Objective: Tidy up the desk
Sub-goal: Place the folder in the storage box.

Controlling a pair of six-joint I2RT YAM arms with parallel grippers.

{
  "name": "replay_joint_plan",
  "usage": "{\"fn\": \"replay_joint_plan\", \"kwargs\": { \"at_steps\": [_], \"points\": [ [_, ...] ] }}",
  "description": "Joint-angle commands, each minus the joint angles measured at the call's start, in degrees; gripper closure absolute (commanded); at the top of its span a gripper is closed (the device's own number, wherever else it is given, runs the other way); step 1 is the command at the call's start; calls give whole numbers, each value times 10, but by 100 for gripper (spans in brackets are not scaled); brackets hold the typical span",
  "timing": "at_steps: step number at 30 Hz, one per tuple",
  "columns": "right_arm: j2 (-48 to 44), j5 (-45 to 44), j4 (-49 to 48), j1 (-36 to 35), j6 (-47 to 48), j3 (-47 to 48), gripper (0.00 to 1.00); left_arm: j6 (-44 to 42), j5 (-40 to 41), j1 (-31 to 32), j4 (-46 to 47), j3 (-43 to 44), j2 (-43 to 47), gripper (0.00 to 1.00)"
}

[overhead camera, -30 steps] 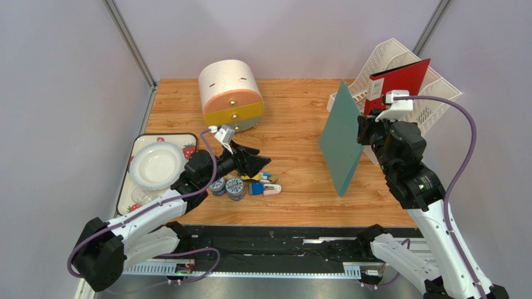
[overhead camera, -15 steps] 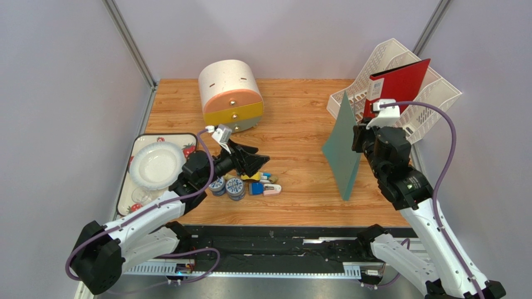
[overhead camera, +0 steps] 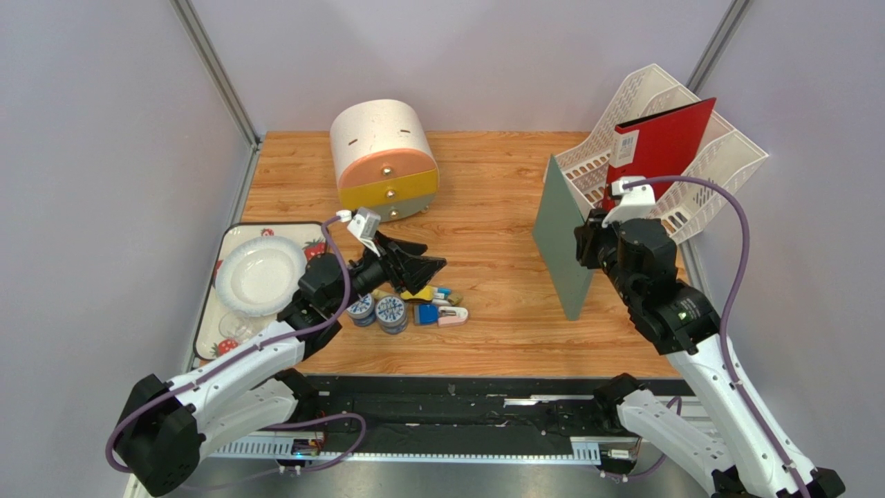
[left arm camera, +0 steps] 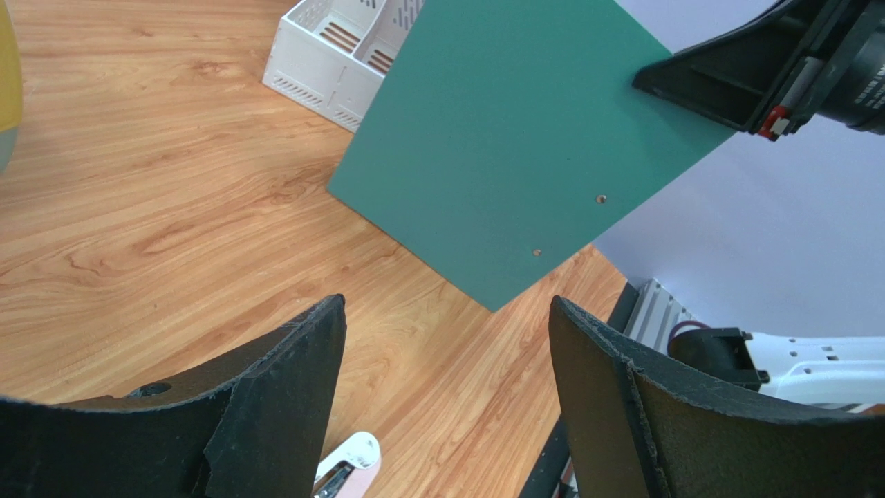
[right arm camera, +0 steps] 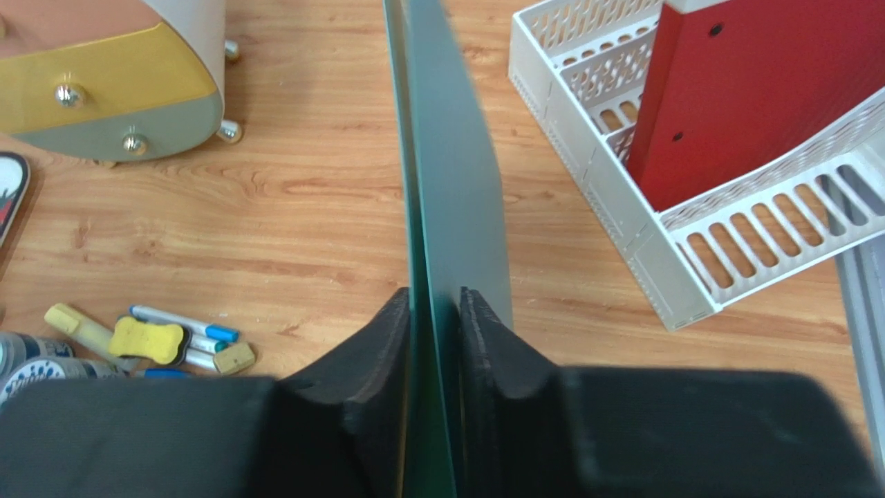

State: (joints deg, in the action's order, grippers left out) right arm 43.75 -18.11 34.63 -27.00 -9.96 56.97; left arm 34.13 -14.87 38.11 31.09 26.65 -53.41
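Observation:
The desk point(overhead camera: 488, 208) is a wood-grain top. A green folder point(overhead camera: 561, 244) stands upright on its edge at the right, just in front of a white file rack point(overhead camera: 717, 171) that holds a red folder point(overhead camera: 665, 140). My right gripper point(overhead camera: 587, 241) clamps the green folder's near edge. In the right wrist view both fingers press the green folder point(right arm camera: 447, 187) at the gripper point(right arm camera: 433, 296). My left gripper point(overhead camera: 421, 272) hovers open over the desk's middle left with nothing between its fingers. In the left wrist view, the green folder point(left arm camera: 509, 145) lies beyond the gripper point(left arm camera: 445, 303).
A round drawer box point(overhead camera: 384, 156) stands at the back left. A strawberry-print tray point(overhead camera: 213, 311) with a white plate point(overhead camera: 257, 274) lies at the left edge. Tape rolls point(overhead camera: 379, 309), markers point(right arm camera: 177, 322) and a stapler point(overhead camera: 449, 314) lie below the left gripper.
My right arm has lowered the green folder, keeping it nearly edge-on to the top camera. The left arm has barely shifted.

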Motion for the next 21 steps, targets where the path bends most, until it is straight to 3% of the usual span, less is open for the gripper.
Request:
{"fn": "replay_joint_plan", "kwargs": {
  "at_steps": [1,8,11,15,21],
  "points": [
    [5,32,78,-5,-30,1,71,2,1,-1,18,-5,18,20],
    [7,24,92,-5,-37,2,69,4,2,-1,17,-10,26,20],
    [22,5,104,-5,-42,13,80,3,5,-1,13,-12,33,20],
    [41,0,113,-5,-41,27,100,1,9,-1,3,-12,44,20],
    [28,-39,122,-5,-45,66,100,-1,15,-2,-4,-15,57,20]
  ]
}}
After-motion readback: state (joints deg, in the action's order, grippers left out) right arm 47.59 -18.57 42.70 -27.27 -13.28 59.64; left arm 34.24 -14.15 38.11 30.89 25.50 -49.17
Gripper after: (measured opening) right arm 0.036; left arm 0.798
